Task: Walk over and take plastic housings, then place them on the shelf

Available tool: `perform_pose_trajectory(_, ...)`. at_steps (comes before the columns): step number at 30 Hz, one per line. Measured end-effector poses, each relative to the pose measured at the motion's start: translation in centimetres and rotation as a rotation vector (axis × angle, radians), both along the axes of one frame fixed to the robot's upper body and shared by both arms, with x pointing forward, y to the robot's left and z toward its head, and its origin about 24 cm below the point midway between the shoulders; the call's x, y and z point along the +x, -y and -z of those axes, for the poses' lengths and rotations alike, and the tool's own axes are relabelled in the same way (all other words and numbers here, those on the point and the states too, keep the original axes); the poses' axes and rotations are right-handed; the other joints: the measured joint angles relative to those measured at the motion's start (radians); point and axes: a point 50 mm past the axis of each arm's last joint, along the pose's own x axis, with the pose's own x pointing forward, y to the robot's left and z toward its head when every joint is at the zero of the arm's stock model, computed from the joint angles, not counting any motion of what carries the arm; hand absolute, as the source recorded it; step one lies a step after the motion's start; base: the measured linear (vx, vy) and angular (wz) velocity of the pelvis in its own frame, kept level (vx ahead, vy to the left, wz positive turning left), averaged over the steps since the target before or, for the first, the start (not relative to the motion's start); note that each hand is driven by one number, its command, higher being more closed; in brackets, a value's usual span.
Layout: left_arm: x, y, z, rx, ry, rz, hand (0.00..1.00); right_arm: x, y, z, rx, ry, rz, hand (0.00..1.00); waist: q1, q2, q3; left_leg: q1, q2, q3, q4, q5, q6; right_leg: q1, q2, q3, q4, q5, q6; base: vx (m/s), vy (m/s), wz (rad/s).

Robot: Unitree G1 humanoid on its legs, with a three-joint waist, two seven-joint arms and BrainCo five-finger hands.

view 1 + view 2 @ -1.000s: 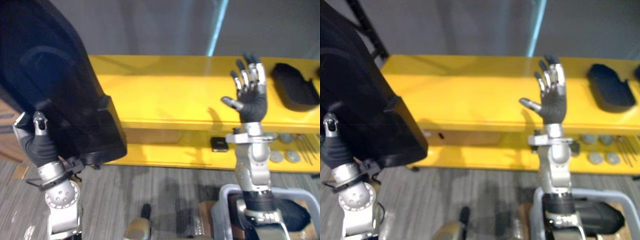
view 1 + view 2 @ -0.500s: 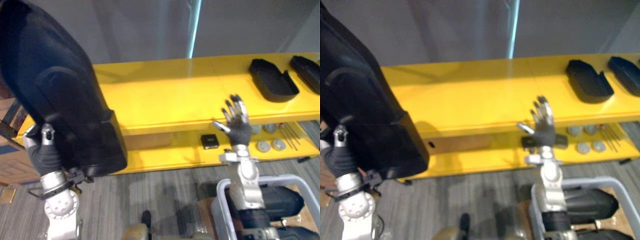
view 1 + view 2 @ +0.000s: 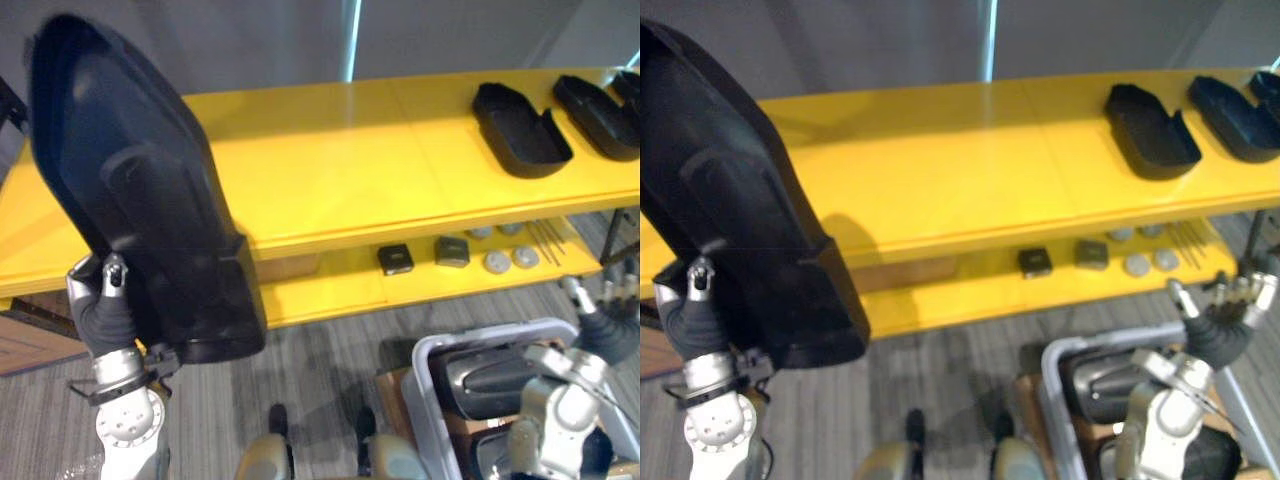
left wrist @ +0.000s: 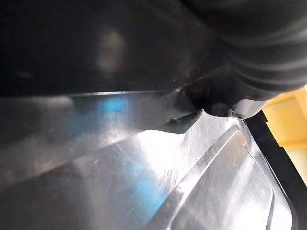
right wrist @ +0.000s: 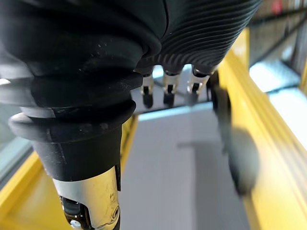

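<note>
Housing [image 3: 140,200] of black plastic, large and upright, is clasped near its lower edge by the left robot hand [image 3: 98,312], whose thumb presses on its front face; it stands before the left end of the yellow shelf [image 3: 330,170]. Three more black housings [image 3: 518,130] lie side by side on the shelf's top level at the right, with small boxes [image 3: 396,259] and grey discs [image 3: 497,262] on the level below. Low at the right, the right robot hand [image 3: 1215,335] hangs with fingers loosely spread and empty, just above a pale bin [image 3: 422,390] holding further dark housings [image 3: 495,375].
</note>
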Motion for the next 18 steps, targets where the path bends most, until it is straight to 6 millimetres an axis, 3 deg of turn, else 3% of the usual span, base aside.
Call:
perform_pose_trajectory(4, 0.5, 1.3, -0.6, -0.012, 0.038, 0.06, 1.0, -1.4, 1.2, -1.1, -0.018, 0.052, 0.077, 0.0, -0.007, 0.006, -0.005, 0.031, -0.002, 0.024, -0.056, 0.002, -0.001, 0.015, -0.001, 0.01, -0.03, 0.002, 0.002, 0.12, 0.005, -0.11)
perform_pose_trajectory(9, 1.2, 2.4, -0.9, -0.014, 0.042, 0.108, 1.0, -1.2, 1.0, -1.1, -0.06, 0.032, 0.017, 0.0, -0.028, 0.015, -0.031, 0.067, -0.001, 0.056, -0.063, -0.004, -0.003, 0.036, -0.003, 0.018, -0.033, 0.002, 0.002, 0.11, 0.017, -0.09)
perform_pose_trajectory(11, 1.4, 2.4, -0.9, -0.022, 0.033, 0.103, 1.0, -1.0, 0.6, -0.9, -0.078, 0.012, -0.035, 0.0, -0.021, 0.015, -0.031, 0.034, 0.016, 0.073, 0.081, -0.076, -0.003, 0.058, 0.003, 0.027, -0.029, -0.012, -0.007, 0.04, 0.003, -0.2)
perform_pose_trajectory(13, 1.8, 2.1, -0.3, -0.053, -0.003, 0.072, 1.0, -0.4, -0.4, -1.5, -0.107, 0.027, -0.101, 0.0, -0.021, 0.03, -0.023, -0.052, 0.053, 0.074, 0.346, -0.146, -0.008, 0.084, 0.012, 0.041, 0.003, -0.043, -0.011, 0.01, -0.026, -0.24)
perform_pose_trajectory(18, 2.3, 2.5, 0.2, -0.074, -0.038, 0.082, 1.0, -0.2, -1.5, -3.2, -0.148, 0.089, -0.151, 0.0, -0.022, 0.07, -0.032, -0.068, 0.112, 0.13, 0.411, -0.191, 0.028, 0.079, 0.018, 0.107, 0.036, -0.071, -0.013, -0.06, 0.067, -0.32)
